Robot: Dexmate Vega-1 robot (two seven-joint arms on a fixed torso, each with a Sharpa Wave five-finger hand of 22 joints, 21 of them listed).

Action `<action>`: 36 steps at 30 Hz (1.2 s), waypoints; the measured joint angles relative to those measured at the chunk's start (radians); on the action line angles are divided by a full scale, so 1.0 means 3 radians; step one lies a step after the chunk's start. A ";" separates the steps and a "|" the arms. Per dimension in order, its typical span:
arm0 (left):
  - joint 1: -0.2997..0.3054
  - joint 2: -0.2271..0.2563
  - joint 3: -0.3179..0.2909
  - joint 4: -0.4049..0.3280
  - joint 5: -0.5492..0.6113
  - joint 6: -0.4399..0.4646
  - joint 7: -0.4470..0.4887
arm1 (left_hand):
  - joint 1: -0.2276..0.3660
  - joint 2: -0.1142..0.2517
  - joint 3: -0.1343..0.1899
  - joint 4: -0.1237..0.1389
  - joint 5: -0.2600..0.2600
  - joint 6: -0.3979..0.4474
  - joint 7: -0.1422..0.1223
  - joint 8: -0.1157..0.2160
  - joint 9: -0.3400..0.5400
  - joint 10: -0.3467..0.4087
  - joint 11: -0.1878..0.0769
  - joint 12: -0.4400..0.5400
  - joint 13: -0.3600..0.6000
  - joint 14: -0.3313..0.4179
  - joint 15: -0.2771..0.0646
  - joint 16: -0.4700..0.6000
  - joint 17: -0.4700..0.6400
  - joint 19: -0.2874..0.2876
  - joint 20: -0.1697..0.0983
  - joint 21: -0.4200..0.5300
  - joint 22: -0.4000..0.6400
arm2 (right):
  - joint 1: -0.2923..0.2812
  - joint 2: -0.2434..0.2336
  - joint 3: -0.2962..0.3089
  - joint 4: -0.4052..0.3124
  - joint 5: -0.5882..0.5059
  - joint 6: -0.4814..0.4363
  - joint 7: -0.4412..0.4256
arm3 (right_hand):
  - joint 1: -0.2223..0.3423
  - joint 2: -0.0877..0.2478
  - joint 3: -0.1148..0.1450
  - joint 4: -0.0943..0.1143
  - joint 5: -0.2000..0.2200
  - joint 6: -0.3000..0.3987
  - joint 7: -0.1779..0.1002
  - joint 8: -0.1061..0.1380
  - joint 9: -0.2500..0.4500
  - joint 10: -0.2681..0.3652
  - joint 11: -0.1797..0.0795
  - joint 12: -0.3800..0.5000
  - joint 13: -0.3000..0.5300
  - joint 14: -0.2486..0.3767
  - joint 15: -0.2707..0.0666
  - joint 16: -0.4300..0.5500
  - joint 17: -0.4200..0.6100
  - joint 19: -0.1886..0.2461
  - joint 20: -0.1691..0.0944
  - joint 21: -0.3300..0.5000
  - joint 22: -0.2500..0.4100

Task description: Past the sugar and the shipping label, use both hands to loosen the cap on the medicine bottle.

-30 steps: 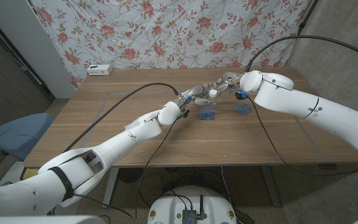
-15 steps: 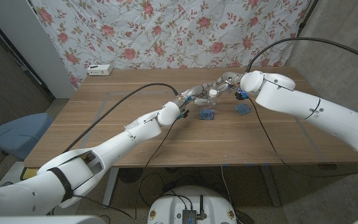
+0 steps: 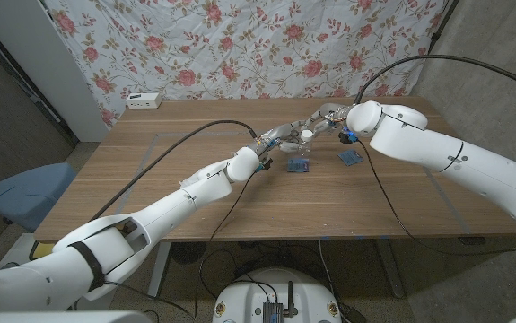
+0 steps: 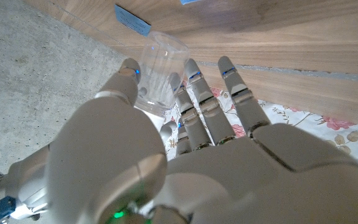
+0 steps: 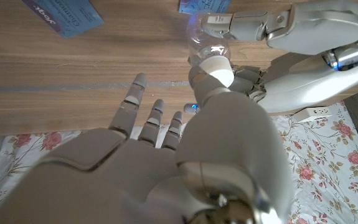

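A clear medicine bottle [image 4: 160, 68] with a white cap [image 3: 307, 135] is lifted over the middle of the table. My left hand [image 3: 283, 135] grips its body between thumb and fingers [image 4: 194, 93]. In the right wrist view the left hand [image 5: 291, 28] holds the bottle from the side. My right hand [image 3: 329, 117] comes in from the far right. Its thumb lies against the cap [image 5: 213, 66] while its other fingers [image 5: 135, 93] stretch out beside it. Whether a finger closes on the cap's other side is hidden.
Two blue packets lie on the wood below the bottle, one [image 3: 299, 164] near the middle and one [image 3: 350, 157] to its right. A white power strip [image 3: 144, 100] sits at the far left edge. Black cables run over the table to both arms.
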 measured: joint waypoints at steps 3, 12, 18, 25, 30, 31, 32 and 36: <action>0.0000 0.0000 0.0000 0.0000 0.0000 -0.0001 -0.0001 | 0.0000 0.0000 0.0000 0.0000 0.0000 0.0000 0.0000 0.0000 0.0000 0.0000 0.0000 0.0000 -0.0001 0.0000 0.0000 0.0000 0.0000 0.0000 0.0000 0.0000 0.0000 | 0.0000 -0.0002 0.0001 0.0000 0.0005 0.0000 0.0014 | 0.0008 -0.0008 0.0000 0.0000 0.0000 -0.0033 -0.0007 -0.0044 0.0000 -0.0018 0.0018 0.0000 0.0000 -0.0012 0.0012 0.0000 0.0000 -0.0011 0.0011 0.0000 0.0000; -0.0001 0.0002 -0.0004 -0.0004 0.0000 -0.0004 -0.0004 | -0.0011 0.0009 0.0001 0.0001 -0.0006 0.0000 0.0000 0.0000 0.0000 0.0000 0.0000 -0.0005 -0.0001 0.0000 0.0000 0.0000 0.0002 0.0000 0.0000 0.0000 0.0000 | 0.0011 -0.0009 0.0001 -0.0001 0.0028 -0.0008 0.0041 | 0.0013 -0.0057 -0.0054 0.0026 -0.0004 -0.0357 -0.0001 -0.0226 -0.0043 -0.0096 0.0026 -0.0012 0.0000 -0.0059 0.0059 0.0000 0.0000 -0.0043 0.0043 0.0000 0.0000; 0.0000 0.0003 -0.0004 -0.0014 0.0001 -0.0004 -0.0004 | -0.0023 0.0003 0.0001 0.0001 -0.0006 0.0000 0.0000 0.0000 0.0000 0.0000 0.0000 -0.0013 0.0003 0.0000 0.0000 0.0000 0.0002 0.0000 0.0000 0.0000 0.0000 | 0.0015 -0.0023 0.0002 -0.0010 0.0047 -0.0018 0.0058 | -0.0054 -0.0142 -0.0147 0.0055 -0.0046 -0.0530 -0.0005 -0.0317 -0.0054 -0.0172 0.0102 -0.0024 0.0000 -0.0100 0.0103 0.0000 -0.0009 -0.0064 0.0087 0.0000 0.0000; 0.0017 0.0010 -0.0005 -0.0036 0.0003 0.0004 -0.0003 | -0.0027 -0.0001 0.0001 0.0002 -0.0006 0.0000 0.0000 0.0000 0.0000 0.0000 0.0000 0.0000 0.0003 0.0000 0.0000 0.0000 0.0015 0.0000 0.0000 0.0000 0.0000 | 0.0015 -0.0046 0.0023 -0.0029 0.0081 -0.0026 0.0077 | -0.0142 -0.0229 -0.0236 0.0089 -0.0070 -0.0711 0.0004 -0.0369 -0.0062 -0.0250 0.0180 -0.0024 0.0000 -0.0135 0.0163 -0.0023 -0.0016 -0.0064 0.0088 0.0000 0.0000; 0.0025 0.0014 -0.0006 -0.0046 0.0006 0.0013 0.0001 | -0.0026 -0.0001 0.0001 0.0002 -0.0006 0.0000 0.0000 0.0000 0.0000 0.0000 0.0000 0.0000 0.0003 0.0000 0.0000 0.0000 0.0016 0.0000 0.0000 0.0000 0.0000 | 0.0015 -0.0059 0.0039 -0.0040 0.0109 -0.0029 0.0091 | -0.0258 -0.0305 -0.0325 0.0115 -0.0070 -0.0840 0.0006 -0.0381 -0.0062 -0.0282 0.0274 -0.0024 0.0001 -0.0136 0.0210 -0.0023 -0.0032 -0.0074 0.0099 0.0000 0.0000; 0.0027 0.0015 -0.0006 -0.0049 0.0007 0.0014 0.0003 | -0.0026 -0.0001 0.0001 0.0002 -0.0006 0.0000 0.0000 0.0000 0.0000 0.0000 0.0000 0.0000 0.0003 0.0000 0.0000 0.0000 0.0016 0.0000 0.0000 0.0000 0.0000 | 0.0015 -0.0063 0.0042 -0.0041 0.0119 -0.0029 0.0096 | -0.0291 -0.0321 -0.0347 0.0135 -0.0070 -0.0863 0.0007 -0.0381 -0.0061 -0.0296 0.0296 -0.0024 0.0001 -0.0133 0.0213 -0.0030 -0.0038 -0.0074 0.0099 0.0000 0.0000; 0.0028 0.0015 -0.0006 -0.0050 0.0008 0.0014 0.0004 | -0.0026 -0.0001 0.0001 0.0002 -0.0007 0.0000 0.0000 0.0000 0.0000 0.0000 0.0000 0.0000 0.0003 0.0000 0.0000 0.0000 0.0016 0.0000 0.0000 0.0000 0.0000 | 0.0016 -0.0065 0.0043 -0.0042 0.0125 -0.0030 0.0101 | -0.0342 -0.0333 -0.0375 0.0143 -0.0070 -0.0887 0.0031 -0.0381 -0.0062 -0.0299 0.0329 -0.0024 0.0001 -0.0133 0.0243 -0.0046 -0.0040 -0.0074 0.0099 0.0000 0.0000; 0.0030 0.0016 -0.0008 -0.0051 0.0011 0.0015 0.0011 | -0.0026 0.0000 0.0005 0.0006 -0.0007 0.0000 0.0000 0.0000 0.0000 0.0000 0.0000 0.0000 0.0002 0.0000 0.0000 0.0000 0.0015 0.0000 0.0000 0.0000 0.0000 | 0.0029 -0.0075 0.0047 -0.0042 0.0147 -0.0031 0.0124 | -0.0491 -0.0369 -0.0450 0.0190 -0.0070 -0.0965 0.0109 -0.0381 -0.0049 -0.0331 0.0398 -0.0024 0.0001 -0.0155 0.0301 -0.0049 -0.0040 -0.0074 0.0099 0.0000 0.0007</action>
